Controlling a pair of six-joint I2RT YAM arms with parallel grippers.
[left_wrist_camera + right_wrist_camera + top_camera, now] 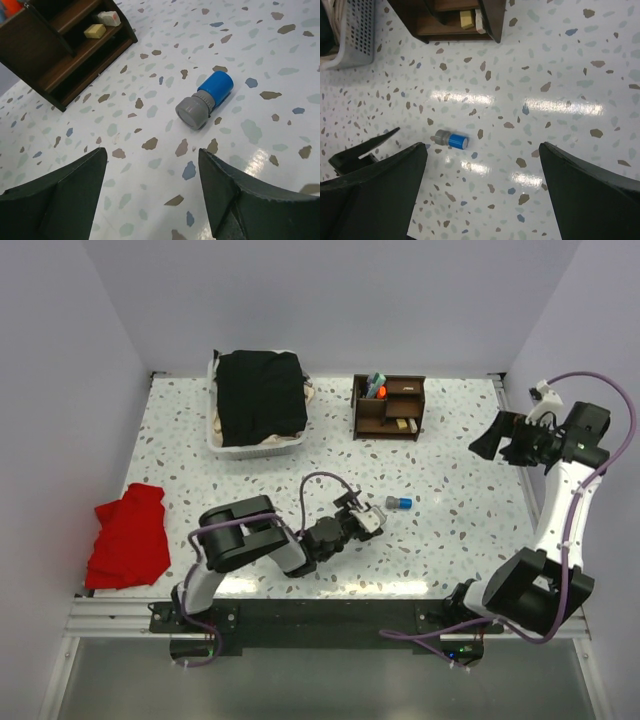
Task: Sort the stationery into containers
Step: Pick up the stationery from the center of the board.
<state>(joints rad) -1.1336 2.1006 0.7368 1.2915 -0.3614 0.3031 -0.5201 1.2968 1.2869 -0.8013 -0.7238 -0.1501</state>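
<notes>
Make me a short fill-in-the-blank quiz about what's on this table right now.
1. The blue and grey sharpener lies on its ____ on the table.
2. The black cloth sits in a ____ basket.
3. The cloth at the table's left edge is ____.
4. The left hand is ____, holding nothing.
Missing words: side; white; red; open.

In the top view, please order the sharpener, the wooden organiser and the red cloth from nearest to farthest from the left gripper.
1. Blue-grey sharpener, just right of the left gripper.
2. Wooden organiser, at the back.
3. Red cloth, far left.
</notes>
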